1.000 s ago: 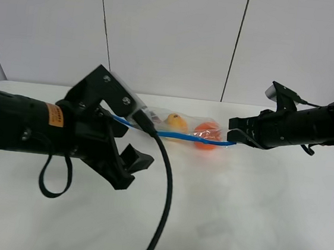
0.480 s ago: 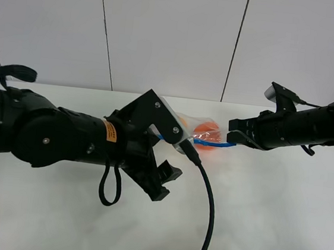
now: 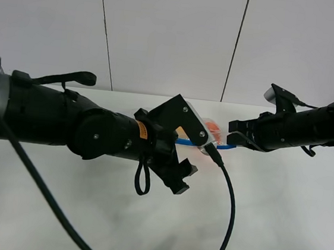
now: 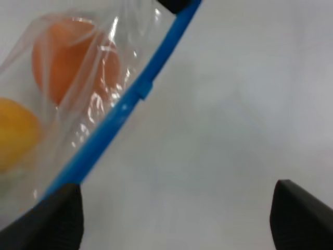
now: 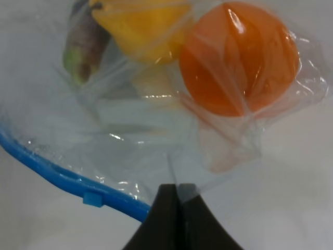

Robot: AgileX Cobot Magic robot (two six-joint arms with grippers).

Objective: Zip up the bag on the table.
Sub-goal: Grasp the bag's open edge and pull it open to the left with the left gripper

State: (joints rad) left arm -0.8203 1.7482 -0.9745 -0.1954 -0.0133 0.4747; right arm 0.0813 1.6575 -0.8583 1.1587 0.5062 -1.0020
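Right gripper (image 5: 176,211) pinched shut on the bag (image 5: 156,130) edge, at one end of the blue zipper strip (image 4: 122,112). Left gripper (image 4: 177,219) spread wide, strip beside one finger, nothing held. Bag sat far-middle on the table (image 3: 264,219). Slider tab (image 5: 92,198) near the pinched end; seal unreadable, so closure judged unconfirmed. Inside: orange ball (image 5: 239,57), yellow piece (image 5: 140,21), purple piece (image 5: 83,47).
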